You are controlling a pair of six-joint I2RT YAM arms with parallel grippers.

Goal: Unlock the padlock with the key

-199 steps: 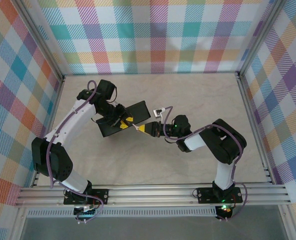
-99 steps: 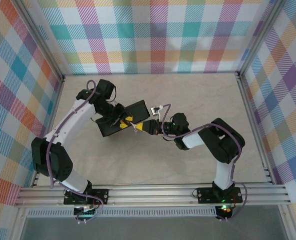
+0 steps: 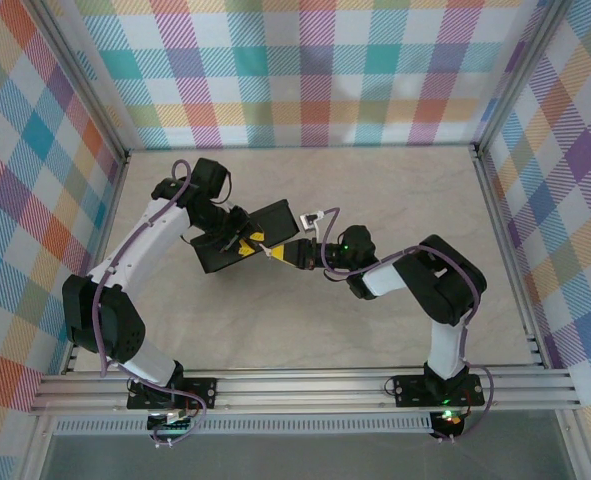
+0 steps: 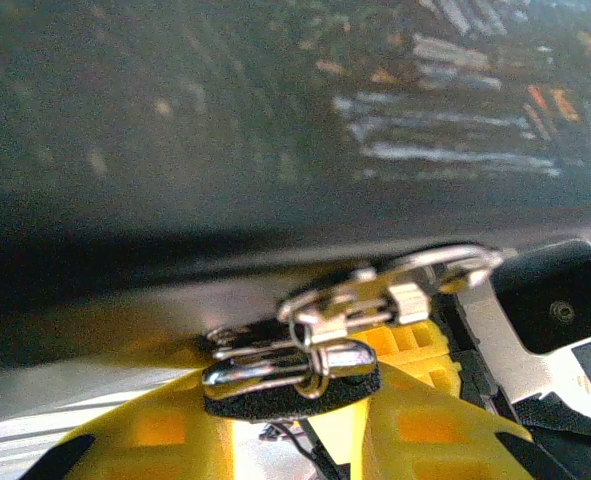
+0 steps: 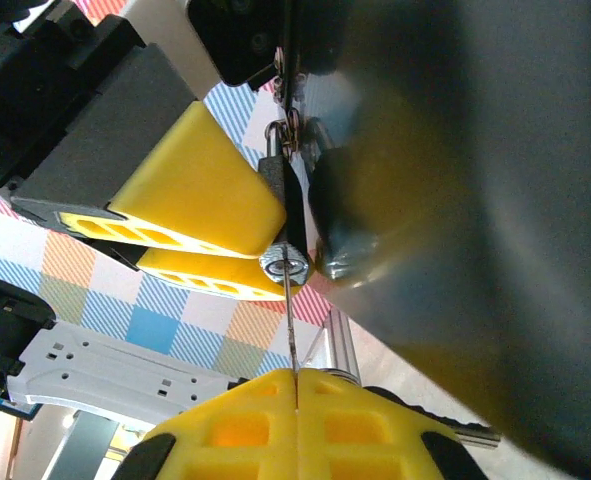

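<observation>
Holding padlock [image 5: 293,200]: left gripper [image 3: 249,240], yellow fingers [image 5: 200,195] narrowed onto its dark body
Place of padlock: against the wall of the dark box [image 3: 275,218], shackle through the silvery clasp [image 4: 415,270]
State of right gripper [image 5: 297,378]: pinched fully together on the key
Lie of key [image 5: 289,315]: thin silvery blade, tip meeting the round silvery end of the padlock

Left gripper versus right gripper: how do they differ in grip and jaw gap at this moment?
The left gripper is clamped on the padlock; the right gripper pinches the key. The left gripper's jaws stand partly apart around the padlock's body; the right gripper's jaws are almost touching on the thin blade. Both have yellow fingers and meet beside the dark box.
</observation>
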